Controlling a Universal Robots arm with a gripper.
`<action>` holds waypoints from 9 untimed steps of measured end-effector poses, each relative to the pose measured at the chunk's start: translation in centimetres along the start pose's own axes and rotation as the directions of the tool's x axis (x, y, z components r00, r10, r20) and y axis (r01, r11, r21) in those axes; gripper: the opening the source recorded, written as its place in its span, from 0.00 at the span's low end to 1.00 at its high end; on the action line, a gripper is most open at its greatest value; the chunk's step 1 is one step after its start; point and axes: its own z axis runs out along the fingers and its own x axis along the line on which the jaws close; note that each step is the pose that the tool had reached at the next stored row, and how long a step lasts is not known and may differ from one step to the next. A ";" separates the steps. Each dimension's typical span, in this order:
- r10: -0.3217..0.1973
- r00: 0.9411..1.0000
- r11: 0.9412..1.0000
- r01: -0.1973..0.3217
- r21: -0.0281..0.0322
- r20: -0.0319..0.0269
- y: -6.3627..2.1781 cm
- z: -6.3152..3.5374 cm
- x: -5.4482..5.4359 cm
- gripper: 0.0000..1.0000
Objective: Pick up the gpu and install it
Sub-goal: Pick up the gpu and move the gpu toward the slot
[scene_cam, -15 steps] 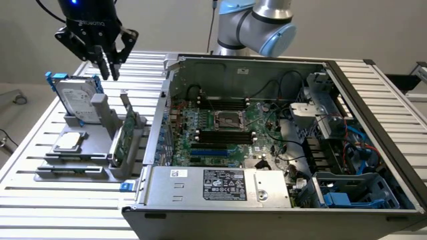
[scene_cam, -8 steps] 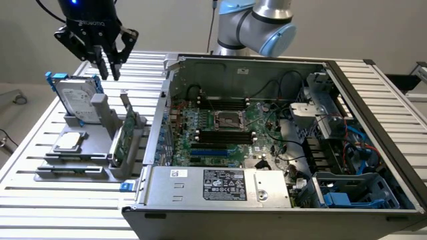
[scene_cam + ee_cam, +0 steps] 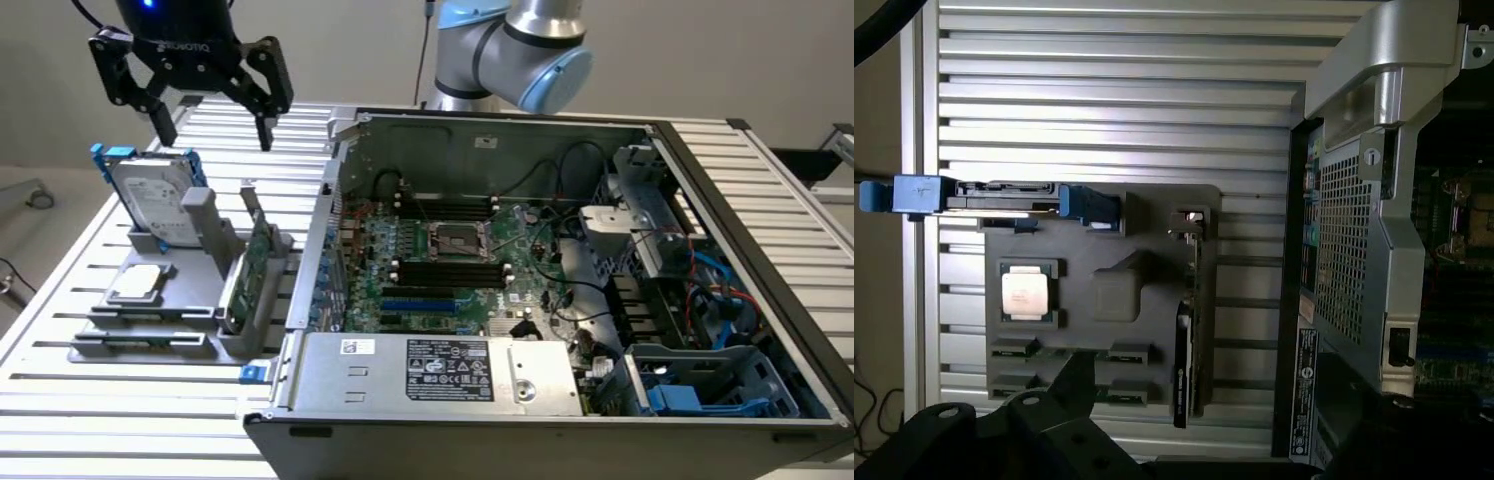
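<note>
The gpu [image 3: 254, 268] stands on edge in a slot of the grey holder [image 3: 180, 318], its green board facing the exterior view's right, just outside the open computer case [image 3: 747, 180]. From the wrist view the gpu [image 3: 1185, 345] shows edge-on as a thin dark strip in the holder [image 3: 1116, 300]. My gripper [image 3: 216, 138] hangs open and holds nothing. It is high above the holder's front right part and well above the gpu. One black finger [image 3: 1069, 390] reaches in at the wrist view's edge.
A silver hard drive [image 3: 154, 192] with blue rails stands upright at the holder's back, behind and to the left of the gripper. A processor chip [image 3: 140, 283] lies flat in the holder. Inside the case lie the motherboard [image 3: 441, 245], its blue slots [image 3: 414, 300] and the power supply [image 3: 447, 370].
</note>
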 end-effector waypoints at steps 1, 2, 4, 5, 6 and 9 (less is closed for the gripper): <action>0.000 1.000 1.000 0.000 0.000 0.000 0.00 0.00 0.0 0.99; 0.000 1.000 1.000 0.000 0.000 0.000 0.00 0.00 0.0 0.99; 0.000 1.000 1.000 0.000 0.000 0.000 0.00 0.00 0.0 0.99; 0.000 1.000 1.000 0.000 0.000 0.000 0.00 0.00 0.0 0.99; 0.000 1.000 1.000 0.000 0.000 0.000 0.00 0.00 0.0 0.99; 0.000 1.000 1.000 0.000 0.000 0.000 0.00 0.00 0.0 0.99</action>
